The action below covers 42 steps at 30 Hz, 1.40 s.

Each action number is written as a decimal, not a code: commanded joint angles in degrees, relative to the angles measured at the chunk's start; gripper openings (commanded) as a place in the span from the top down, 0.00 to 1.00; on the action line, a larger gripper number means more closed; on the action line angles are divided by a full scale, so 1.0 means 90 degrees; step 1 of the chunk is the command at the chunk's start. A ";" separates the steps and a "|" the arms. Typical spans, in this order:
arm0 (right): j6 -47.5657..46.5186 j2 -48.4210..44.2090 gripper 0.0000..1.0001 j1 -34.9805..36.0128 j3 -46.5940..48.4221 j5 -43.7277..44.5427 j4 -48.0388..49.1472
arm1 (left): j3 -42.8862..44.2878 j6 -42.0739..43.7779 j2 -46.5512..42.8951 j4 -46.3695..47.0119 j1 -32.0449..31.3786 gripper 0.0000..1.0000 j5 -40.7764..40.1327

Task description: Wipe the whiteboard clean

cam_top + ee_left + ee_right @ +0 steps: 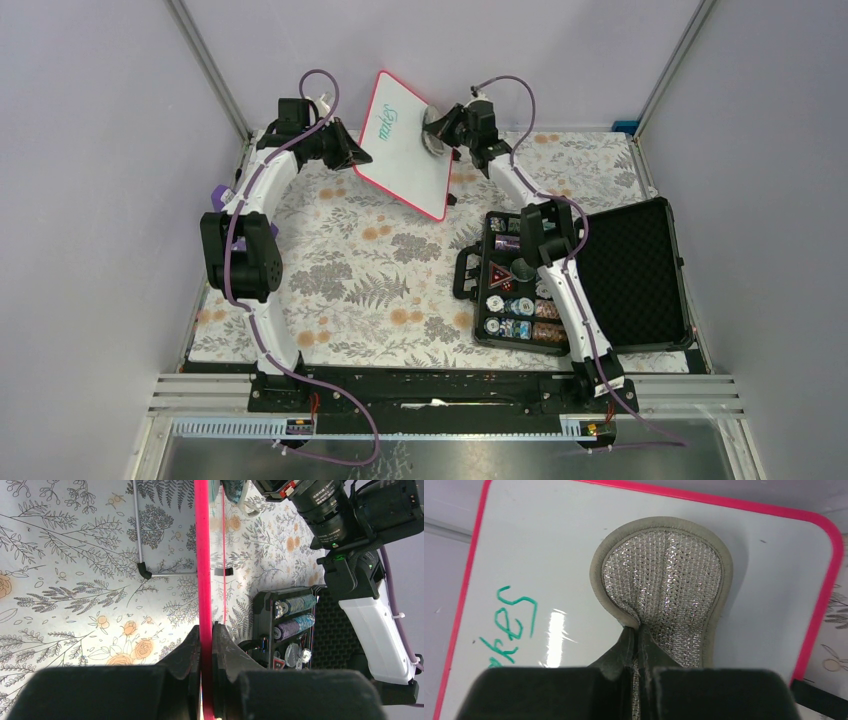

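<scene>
The whiteboard [405, 160], white with a pink rim, is held tilted up off the table at the back. Green handwriting [385, 124] sits near its upper left part. My left gripper [358, 157] is shut on the board's left rim [204, 580], seen edge-on in the left wrist view. My right gripper [440, 128] is shut on a round silvery mesh scrub pad [664, 595] with a beige border. The pad lies against the board face [549, 540], to the right of the green writing [509, 622].
An open black case [580, 275] of poker chips lies at the right, its lid flat toward the right wall. The table has a floral cloth [370, 280]. Pale lilac walls and metal frame posts close in the back and sides.
</scene>
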 commanded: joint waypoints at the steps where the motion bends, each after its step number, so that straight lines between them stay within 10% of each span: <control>1: -0.0049 0.0149 1.00 -0.0320 -0.0416 0.0124 -0.0756 | 0.0034 0.0815 0.0250 -0.0523 -0.0167 1.00 -0.0101; 14: -0.0472 0.0272 1.00 0.0098 0.0664 -0.0156 -0.1353 | 0.0061 0.0798 0.0361 -0.0523 -0.0240 1.00 -0.0020; 22: -0.0341 -0.0403 1.00 0.0875 0.0371 -0.0771 0.0070 | 0.0057 0.0808 0.0363 -0.0523 -0.0264 1.00 -0.0045; 42: 0.0144 0.1238 1.00 -0.0262 0.0671 0.0201 -0.0632 | 0.0032 0.0837 0.0347 -0.0524 -0.0345 1.00 -0.0103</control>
